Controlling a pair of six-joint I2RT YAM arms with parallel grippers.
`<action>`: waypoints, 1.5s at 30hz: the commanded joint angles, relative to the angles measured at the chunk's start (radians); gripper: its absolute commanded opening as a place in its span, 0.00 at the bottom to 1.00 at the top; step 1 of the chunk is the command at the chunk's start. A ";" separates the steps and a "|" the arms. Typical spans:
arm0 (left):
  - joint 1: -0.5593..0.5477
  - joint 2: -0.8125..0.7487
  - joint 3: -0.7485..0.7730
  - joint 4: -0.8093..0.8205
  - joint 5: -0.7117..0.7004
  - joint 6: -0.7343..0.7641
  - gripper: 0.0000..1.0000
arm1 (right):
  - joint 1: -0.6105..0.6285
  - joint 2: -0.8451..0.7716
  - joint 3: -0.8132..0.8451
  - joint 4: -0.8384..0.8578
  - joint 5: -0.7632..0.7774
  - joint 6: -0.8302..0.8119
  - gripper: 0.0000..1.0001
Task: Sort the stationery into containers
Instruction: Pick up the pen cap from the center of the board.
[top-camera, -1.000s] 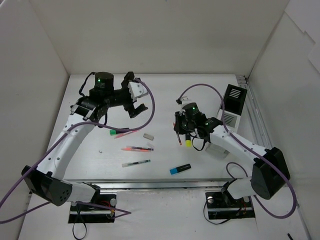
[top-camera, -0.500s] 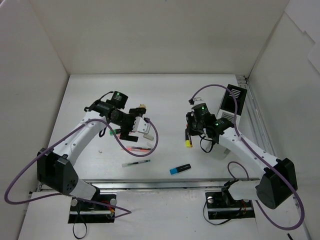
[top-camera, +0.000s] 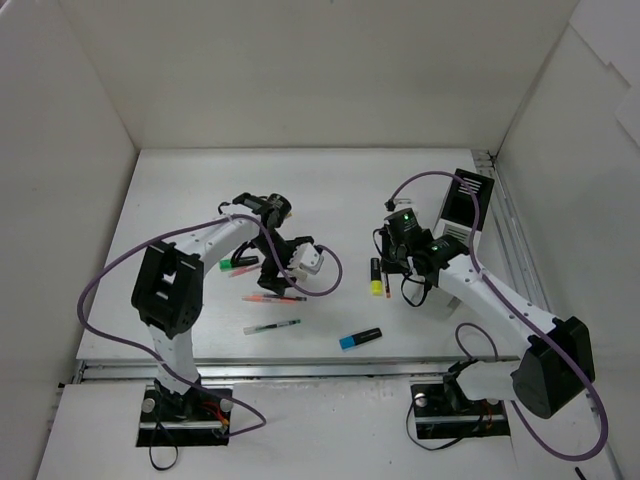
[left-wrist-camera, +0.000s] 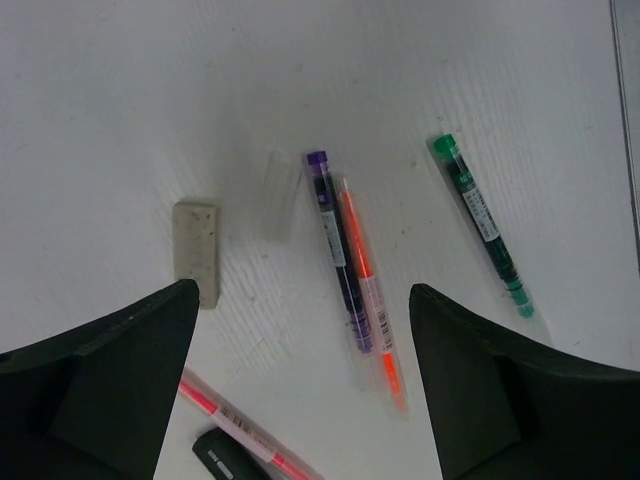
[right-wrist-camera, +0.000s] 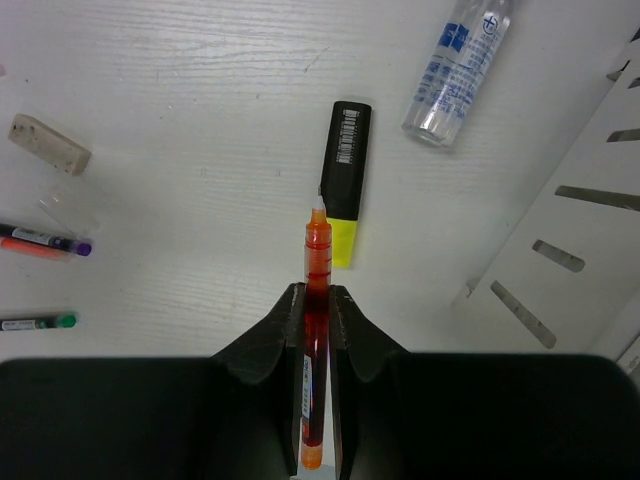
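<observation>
The right hand (right-wrist-camera: 316, 300) is clenched on a red pen (right-wrist-camera: 316, 268), holding it above the surface (right-wrist-camera: 180, 120) over the yellow highlighter (right-wrist-camera: 343, 190), near the organizer (right-wrist-camera: 560, 240) but not over it. The step looks like carrying; next, the pen needs lining up over a compartment and releasing. The left hand (left-wrist-camera: 300, 300) hangs spread open and empty above the purple pen (left-wrist-camera: 338, 250) and orange pen (left-wrist-camera: 365, 290), which lie touching.

The top camera looks steeply down from behind the bases over the whole table (top-camera: 180, 190). Both wrist cameras stare down close past their fingers (left-wrist-camera: 100, 390), sharing the tan eraser (left-wrist-camera: 196, 252) and, seemingly, one purple-capped pen (left-wrist-camera: 338, 250).
</observation>
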 joint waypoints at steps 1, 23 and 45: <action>-0.047 -0.065 -0.035 0.057 -0.007 -0.017 0.80 | -0.008 -0.039 0.028 -0.014 0.044 0.028 0.00; -0.088 -0.034 -0.149 0.249 -0.090 -0.103 0.42 | -0.008 -0.093 -0.002 -0.055 0.094 0.049 0.00; -0.144 0.027 -0.155 0.281 -0.220 -0.145 0.26 | -0.008 -0.108 0.017 -0.067 0.100 0.062 0.00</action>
